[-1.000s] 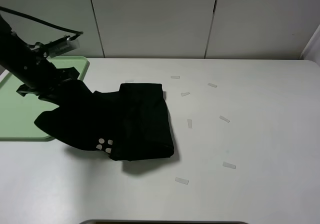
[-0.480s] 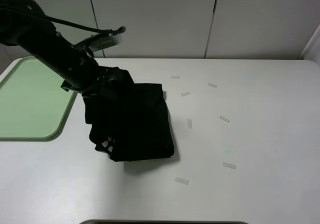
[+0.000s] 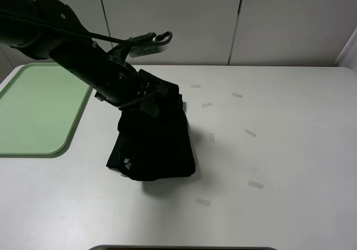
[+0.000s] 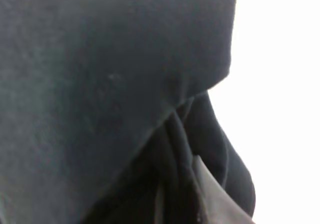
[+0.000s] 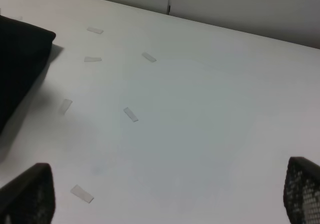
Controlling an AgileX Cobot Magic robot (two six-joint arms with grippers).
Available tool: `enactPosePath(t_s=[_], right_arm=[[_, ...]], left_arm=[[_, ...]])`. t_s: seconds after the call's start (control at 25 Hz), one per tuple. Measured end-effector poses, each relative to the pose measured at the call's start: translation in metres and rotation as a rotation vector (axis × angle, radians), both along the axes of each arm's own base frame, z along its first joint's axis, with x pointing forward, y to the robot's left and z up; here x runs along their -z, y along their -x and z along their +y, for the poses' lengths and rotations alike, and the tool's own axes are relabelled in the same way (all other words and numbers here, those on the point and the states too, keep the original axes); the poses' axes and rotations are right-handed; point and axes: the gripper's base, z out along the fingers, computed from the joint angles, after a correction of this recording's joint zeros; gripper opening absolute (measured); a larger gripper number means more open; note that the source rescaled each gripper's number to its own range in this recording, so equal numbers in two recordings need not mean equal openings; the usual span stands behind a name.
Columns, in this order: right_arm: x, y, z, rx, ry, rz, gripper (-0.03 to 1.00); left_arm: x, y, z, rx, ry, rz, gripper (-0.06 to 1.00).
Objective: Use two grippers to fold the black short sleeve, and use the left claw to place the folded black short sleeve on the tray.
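The black short sleeve [image 3: 159, 144] lies bunched on the white table, near its middle. My left gripper [image 3: 142, 95] is shut on a lifted edge of it, held above the shirt's far part, and cloth hangs from the claw. In the left wrist view black cloth [image 4: 100, 84] fills the frame beside one grey finger [image 4: 212, 196]. A few pale letter marks [image 3: 128, 163] show at the shirt's near-left edge. The pale-green tray [image 3: 33, 110] lies at the table's left edge, with nothing on it. My right gripper [image 5: 167, 191] is open and empty over bare table, right of the shirt [image 5: 20, 59].
Several small white tape strips [image 3: 250, 133] lie scattered on the table to the right of the shirt; they also show in the right wrist view [image 5: 130, 114]. White cabinet panels [image 3: 173, 21] stand behind the table. The right arm is out of the exterior high view.
My left arm swept right from beside the tray, carrying the shirt's left part over onto the rest. The shirt is now narrower and clear of the tray.
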Motion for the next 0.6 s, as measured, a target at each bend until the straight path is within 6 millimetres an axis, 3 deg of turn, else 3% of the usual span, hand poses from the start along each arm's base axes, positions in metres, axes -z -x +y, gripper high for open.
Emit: enactPosePath(t_s=[0.24, 0.4, 0.6], right_arm=[[0.000, 0.000, 0.000, 0.000, 0.000, 0.000, 1.00], [0.000, 0.000, 0.000, 0.000, 0.000, 0.000, 1.00], [0.000, 0.000, 0.000, 0.000, 0.000, 0.000, 1.00]], left_arm=[[-0.002, -0.001, -0.009, -0.012, 0.006, -0.076, 0.01], [-0.003, 0.001, -0.016, -0.005, 0.009, -0.110, 0.07], [-0.004, 0.008, -0.029, 0.052, 0.006, -0.155, 0.31]])
